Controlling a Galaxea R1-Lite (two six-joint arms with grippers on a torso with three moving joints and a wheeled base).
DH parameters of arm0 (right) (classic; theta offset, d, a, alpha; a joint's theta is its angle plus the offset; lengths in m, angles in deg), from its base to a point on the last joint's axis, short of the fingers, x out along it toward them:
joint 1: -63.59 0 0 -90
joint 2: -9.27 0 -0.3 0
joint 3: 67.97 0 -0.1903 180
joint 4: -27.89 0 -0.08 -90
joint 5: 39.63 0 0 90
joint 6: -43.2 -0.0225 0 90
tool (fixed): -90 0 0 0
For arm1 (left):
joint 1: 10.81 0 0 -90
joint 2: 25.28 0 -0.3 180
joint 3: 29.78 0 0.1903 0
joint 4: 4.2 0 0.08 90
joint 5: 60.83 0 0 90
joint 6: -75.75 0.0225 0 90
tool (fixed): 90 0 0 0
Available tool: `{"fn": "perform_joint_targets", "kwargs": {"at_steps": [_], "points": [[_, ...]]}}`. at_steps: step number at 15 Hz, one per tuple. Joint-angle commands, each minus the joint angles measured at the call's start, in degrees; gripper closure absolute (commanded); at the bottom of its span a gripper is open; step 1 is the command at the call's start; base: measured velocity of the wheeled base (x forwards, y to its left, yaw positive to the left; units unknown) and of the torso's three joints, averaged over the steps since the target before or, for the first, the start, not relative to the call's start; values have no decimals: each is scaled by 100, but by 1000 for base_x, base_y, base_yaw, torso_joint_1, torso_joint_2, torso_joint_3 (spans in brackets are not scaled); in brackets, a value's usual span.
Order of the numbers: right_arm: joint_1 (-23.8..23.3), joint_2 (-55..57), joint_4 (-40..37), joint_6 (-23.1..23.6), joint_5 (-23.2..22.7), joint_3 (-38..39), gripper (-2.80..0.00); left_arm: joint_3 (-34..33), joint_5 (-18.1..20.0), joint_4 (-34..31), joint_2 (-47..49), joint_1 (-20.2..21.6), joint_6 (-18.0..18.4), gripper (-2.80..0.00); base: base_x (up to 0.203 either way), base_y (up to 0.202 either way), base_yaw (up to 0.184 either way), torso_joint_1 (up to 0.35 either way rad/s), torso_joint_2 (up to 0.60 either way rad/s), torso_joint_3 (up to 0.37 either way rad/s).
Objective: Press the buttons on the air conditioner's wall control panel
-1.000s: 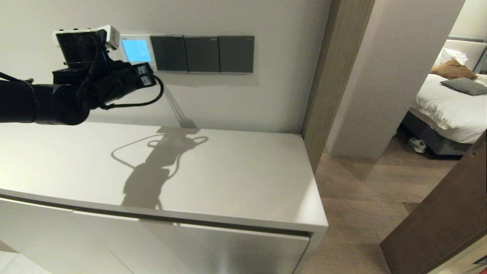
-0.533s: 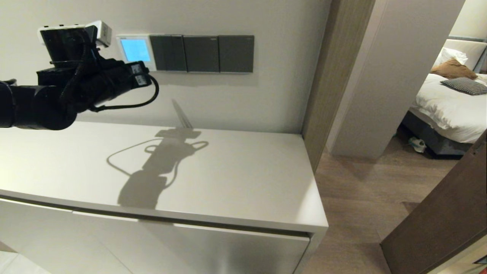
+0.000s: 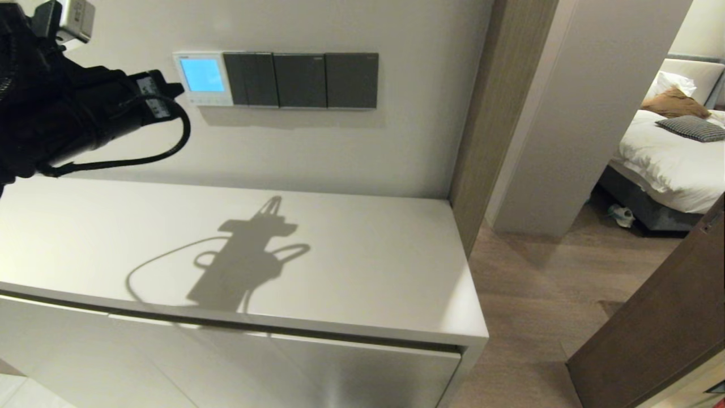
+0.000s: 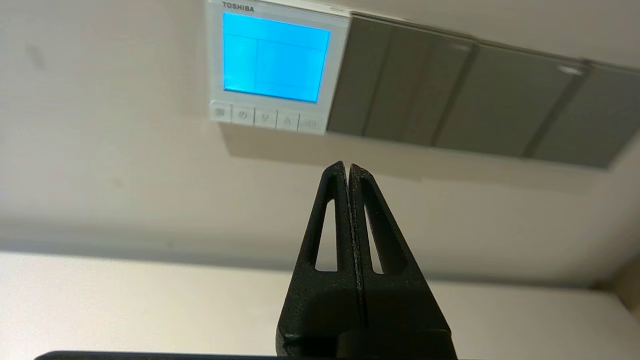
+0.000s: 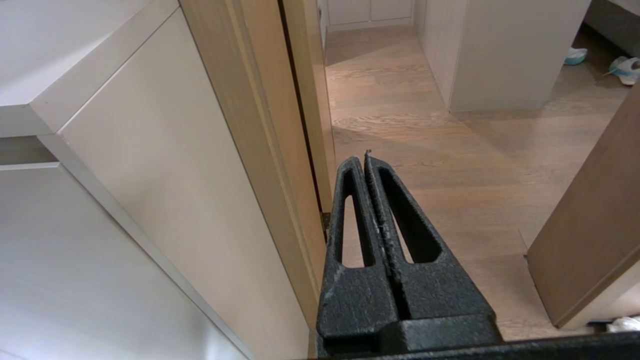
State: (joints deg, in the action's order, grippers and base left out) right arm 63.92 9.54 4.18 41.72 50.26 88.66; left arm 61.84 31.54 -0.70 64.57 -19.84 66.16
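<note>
The white wall control panel has a glowing light blue screen; it also shows in the left wrist view. Its row of tiny buttons runs along the lower edge, clear in the left wrist view. My left gripper is shut and empty. It hangs in the air to the left of the panel, away from the wall, touching nothing. In the left wrist view its tips point at the bare wall below the buttons. My right gripper is shut and empty, parked low beside the cabinet, out of the head view.
Three dark grey switch plates adjoin the panel on its right. A white cabinet top runs below the wall. A wooden door frame stands at the right, with a wooden floor and a bed beyond.
My left arm has drawn back from the wall, moving left and up in the head view. The panel's lower edge and buttons, covered before by the gripper, now show.
</note>
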Motion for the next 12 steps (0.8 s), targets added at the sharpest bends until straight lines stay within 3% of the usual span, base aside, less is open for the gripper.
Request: {"fn": "perform_joint_targets", "kwargs": {"at_steps": [1, 7, 12], "points": [[2, 8, -1, -1, -6, 9, 0, -525, 6, 8, -948, 56, 125, 0, 0, 0, 0, 0, 0, 0], [2, 8, -1, -1, -6, 9, 0, -2332, 15, -55, -2915, 319, 653, 0, 0, 0, 0, 0, 0, 0], [2, 8, -1, -1, -6, 9, 0, -4206, 23, -63, -4391, 732, 778, 0, 0, 0, 0, 0, 0, 0]]}}
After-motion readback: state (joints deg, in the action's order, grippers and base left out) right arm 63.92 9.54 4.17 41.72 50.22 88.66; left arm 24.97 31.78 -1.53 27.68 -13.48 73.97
